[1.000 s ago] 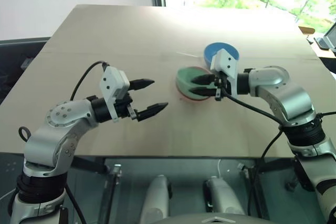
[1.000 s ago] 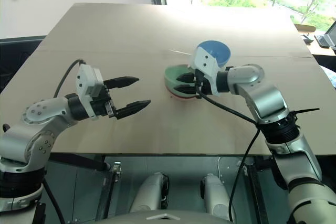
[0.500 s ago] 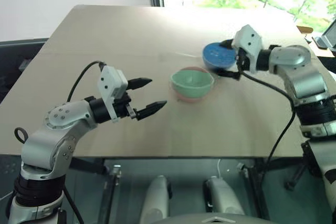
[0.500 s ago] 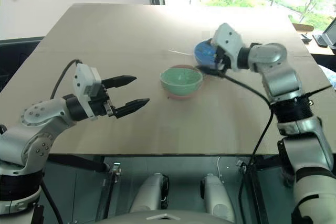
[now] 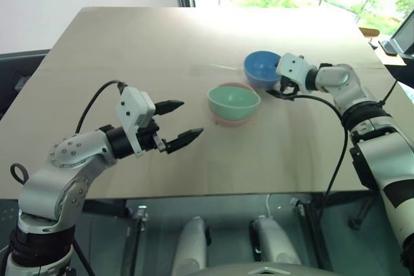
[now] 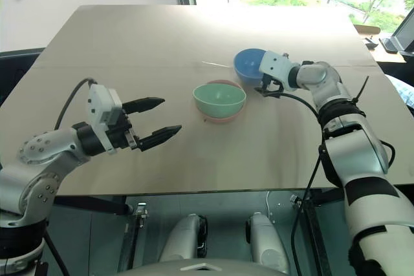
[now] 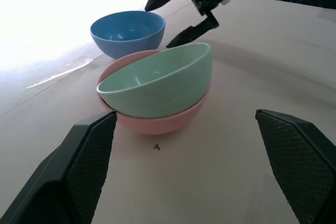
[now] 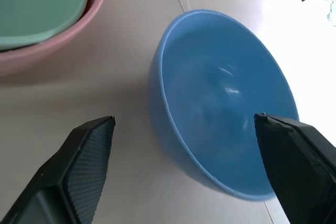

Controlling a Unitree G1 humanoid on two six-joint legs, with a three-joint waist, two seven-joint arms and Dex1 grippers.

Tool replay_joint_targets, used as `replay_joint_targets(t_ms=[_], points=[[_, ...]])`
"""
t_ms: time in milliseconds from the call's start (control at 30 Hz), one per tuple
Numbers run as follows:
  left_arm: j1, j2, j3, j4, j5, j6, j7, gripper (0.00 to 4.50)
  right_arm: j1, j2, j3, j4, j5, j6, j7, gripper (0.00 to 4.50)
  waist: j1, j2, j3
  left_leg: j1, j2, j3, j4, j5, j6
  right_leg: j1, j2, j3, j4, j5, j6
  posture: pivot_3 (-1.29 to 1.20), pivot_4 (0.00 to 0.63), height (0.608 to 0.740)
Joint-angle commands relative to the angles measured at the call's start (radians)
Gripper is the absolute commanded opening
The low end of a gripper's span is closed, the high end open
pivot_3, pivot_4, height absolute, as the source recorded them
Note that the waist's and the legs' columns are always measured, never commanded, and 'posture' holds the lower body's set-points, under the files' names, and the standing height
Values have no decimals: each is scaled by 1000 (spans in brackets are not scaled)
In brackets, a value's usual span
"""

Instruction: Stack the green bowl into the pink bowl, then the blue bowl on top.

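Sitting tilted inside the pink bowl [image 5: 231,118] near the middle of the table [image 5: 129,50], the green bowl [image 5: 233,99] leans with its rim raised on one side, while the blue bowl [image 5: 262,69] stands upright on the tabletop just beyond it, close by but apart from the pair. At the blue bowl's right side, the right gripper [image 5: 280,86] has its two black fingers spread, one on either side of the near wall, gripping nothing. Well apart on the other side, the left gripper [image 5: 180,121] hovers above the table with jaws wide and empty, pointing toward the stacked bowls.
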Motion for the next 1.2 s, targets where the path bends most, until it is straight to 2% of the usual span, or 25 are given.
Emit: replay_joint_targets(t_ms=[33,167,267,467,533,600,700,767,833,900,967,1067,1200], points=[[22,16,54,-60,-23,2,16,4500,-47,8,-18,25,-21,-28,-23,2800,0,0,0,0,0,0,0,0,0,0,0,0,0,0,0,0,150,740],[25,19,51,-66,-25,4,29,4500,-47,16,-28,43,-34,-28,-30,1119,2,0,0,0,0,0,0,0,0,0,0,0,0,0,0,0,150,740],[24,20,47,-69,-28,6,39,4500,-45,13,-27,46,-49,-39,-43,55,1,0,0,0,0,0,0,0,0,0,0,0,0,0,0,0,150,740],[20,25,43,-61,-28,1,40,4500,-60,-8,-29,37,-76,-80,-57,55,0,1,0,0,0,0,0,0,0,0,0,0,0,0,0,0,150,740],[18,25,39,-56,-24,-4,39,4500,-79,-11,-78,17,-18,-76,11,55,0,1,0,0,0,0,0,0,0,0,0,0,0,0,0,0,150,740],[17,24,34,-49,-18,-10,37,4500,-96,-5,-147,-31,85,-38,164,55,-1,1,1,0,0,0,0,0,0,0,0,0,0,0,0,0,150,740],[22,20,22,-34,-3,-25,31,4500,-64,-7,-208,-264,262,120,462,55,-1,2,1,0,0,0,0,0,0,0,0,0,1,0,0,0,150,740],[22,18,14,-27,5,-33,29,4500,-19,-21,-216,-436,331,254,557,55,1,3,2,0,0,0,0,0,0,0,0,0,1,0,0,0,150,740],[10,11,-2,-14,11,-41,26,4500,53,-40,-199,-693,409,458,610,55,6,3,2,0,0,-1,-1,0,0,0,0,-1,1,0,0,0,150,740],[-4,5,-19,0,18,-50,23,4500,132,-55,-158,-927,467,629,644,55,15,3,2,0,0,-2,0,0,0,1,0,-3,0,0,0,0,150,740],[-13,0,-31,12,26,-59,20,4500,192,-53,-126,-1039,482,712,642,55,20,3,2,0,0,-2,0,0,0,1,0,-3,0,0,0,0,150,740],[-22,-7,-43,22,40,-69,17,4500,257,-50,-79,-1084,446,704,621,55,21,3,2,0,0,-2,1,0,0,1,0,-3,1,0,0,0,150,740],[-14,-14,-46,11,43,-74,25,4500,277,-45,-17,-1039,368,631,587,55,22,3,2,0,0,-2,2,0,0,0,0,-2,2,0,0,0,150,740]])
